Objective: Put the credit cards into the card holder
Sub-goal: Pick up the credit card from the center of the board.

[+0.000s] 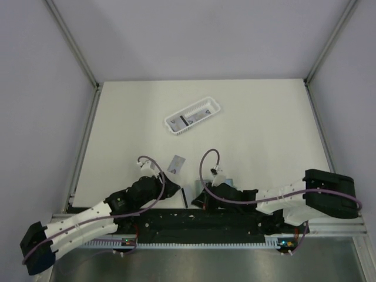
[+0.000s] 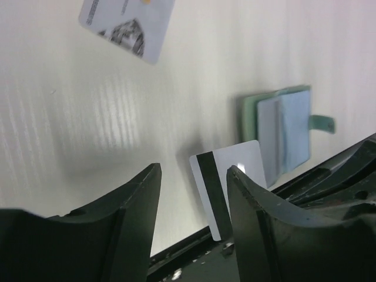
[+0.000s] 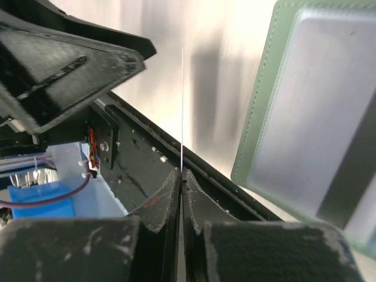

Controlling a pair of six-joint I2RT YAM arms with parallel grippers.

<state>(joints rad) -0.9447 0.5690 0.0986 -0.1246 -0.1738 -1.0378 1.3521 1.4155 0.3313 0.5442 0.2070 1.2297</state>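
Table [image 2: 88,106]: white, matt, with faint streaks of reflected light in a soft sheen.
Card holder [image 3: 257,117]: sage-green cover, leather-like, smooth, stitched along the edge; inner pockets of pale, slightly glossy plastic film.
Striped card [image 2: 217,176], just beside the card holder: smooth light-grey plastic, with a satin black stripe.
Printed card [image 2: 126,23], well apart from the card holder: smooth plastic, light gloss.
My left gripper [image 2: 194,170]: black hard plastic, matt.
My right gripper [image 3: 181,171]: black matt plastic, scuffed pale.
Basket [image 1: 216,107], beyond the card holder: white slotted plastic.
Frame rails [image 1: 73,50]: bare silvery metal.
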